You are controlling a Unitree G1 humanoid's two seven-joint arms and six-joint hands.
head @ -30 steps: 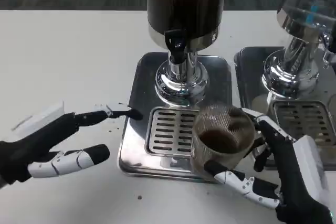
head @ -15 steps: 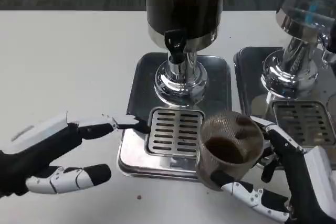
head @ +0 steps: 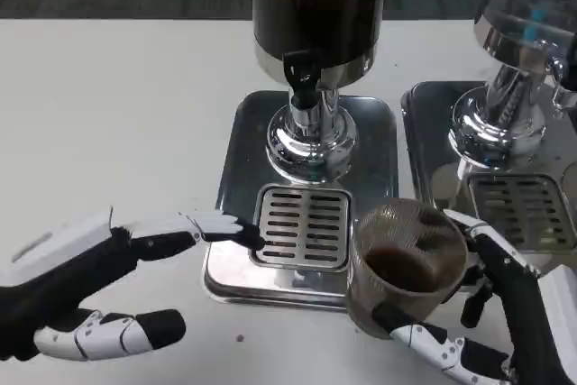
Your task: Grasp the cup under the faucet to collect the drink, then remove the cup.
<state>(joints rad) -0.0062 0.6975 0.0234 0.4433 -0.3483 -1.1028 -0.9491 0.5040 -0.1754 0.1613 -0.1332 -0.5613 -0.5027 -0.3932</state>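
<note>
My right hand (head: 491, 313), partly cut off at the frame's lower edge, clamps the one ribbed cup (head: 407, 263) of dark drink, at 4 o'clock from the drip grate (head: 302, 225). My left hand (head: 86, 281) hovers spread above the desk (head: 117, 114), a fingertip perhaps over the tray (head: 236, 146). Two dispensers (head: 317, 6) run off the top.

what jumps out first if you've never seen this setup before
The dark drink dispenser stands at top centre, its black tap over a steel drip tray. At lower right the right hand holds a clear ribbed cup with dark drink in it, off the tray's right front corner. At lower left the left hand holds nothing, one fingertip at the tray's grate.
</note>
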